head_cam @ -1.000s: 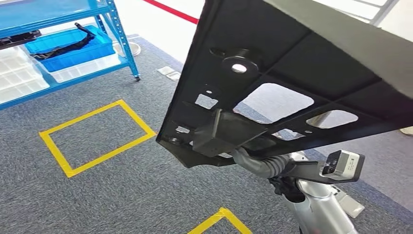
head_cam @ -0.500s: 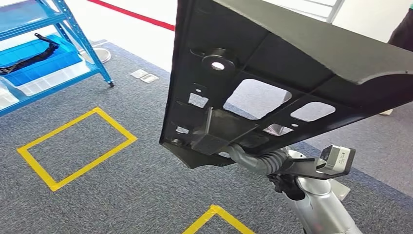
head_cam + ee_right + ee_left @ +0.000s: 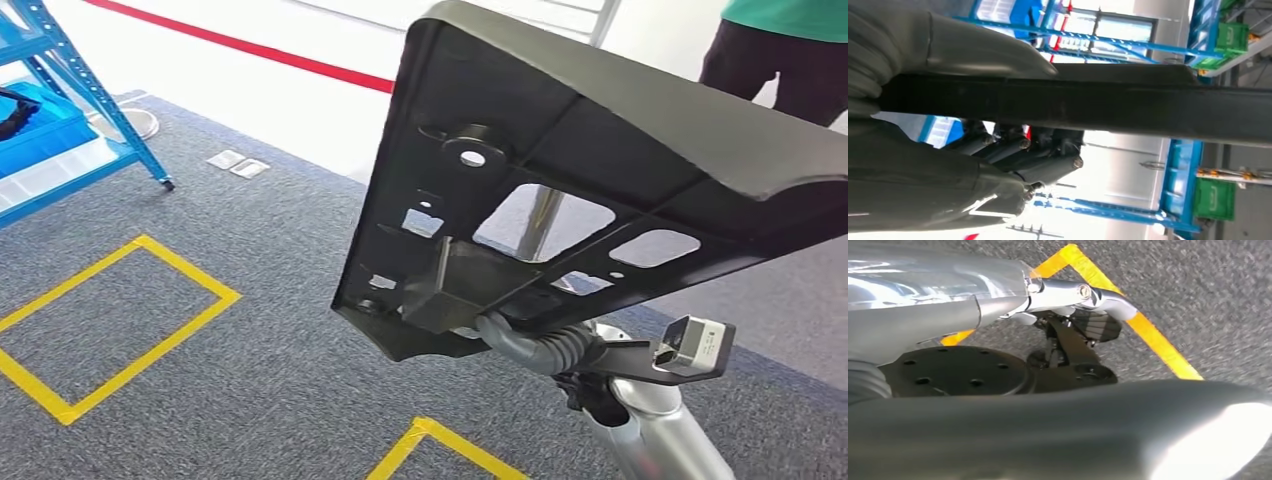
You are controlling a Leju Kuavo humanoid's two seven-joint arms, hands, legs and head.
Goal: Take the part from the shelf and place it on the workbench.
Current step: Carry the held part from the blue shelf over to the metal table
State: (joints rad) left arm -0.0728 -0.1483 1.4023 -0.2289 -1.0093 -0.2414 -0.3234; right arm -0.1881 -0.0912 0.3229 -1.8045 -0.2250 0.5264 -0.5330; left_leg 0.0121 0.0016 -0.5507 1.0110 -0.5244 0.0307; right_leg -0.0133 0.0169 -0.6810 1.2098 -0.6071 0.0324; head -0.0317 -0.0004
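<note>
The part is a large black panel [image 3: 600,130] with several cut-outs, carried tilted in front of me above the carpet. My right hand [image 3: 462,285] grips its lower edge from underneath, with the silver right arm [image 3: 650,430] rising from below. In the right wrist view the panel's edge [image 3: 1128,107] runs between the thick grey thumb [image 3: 973,50] and the dark fingers [image 3: 1048,165], which clamp it from both sides. My left hand [image 3: 1048,430] hangs over the floor as a blurred grey thumb; its fingers are partly in view.
A blue shelf [image 3: 60,70] with a blue bin [image 3: 30,120] stands at the far left. Yellow tape squares [image 3: 150,250] [image 3: 430,435] mark the grey carpet. A red floor line [image 3: 250,45] runs behind. A person [image 3: 780,50] stands at the upper right.
The whole picture has slid left, so the camera has turned right: the shelf is nearly out of frame and a person has come into view. The panel stays in my right hand.
</note>
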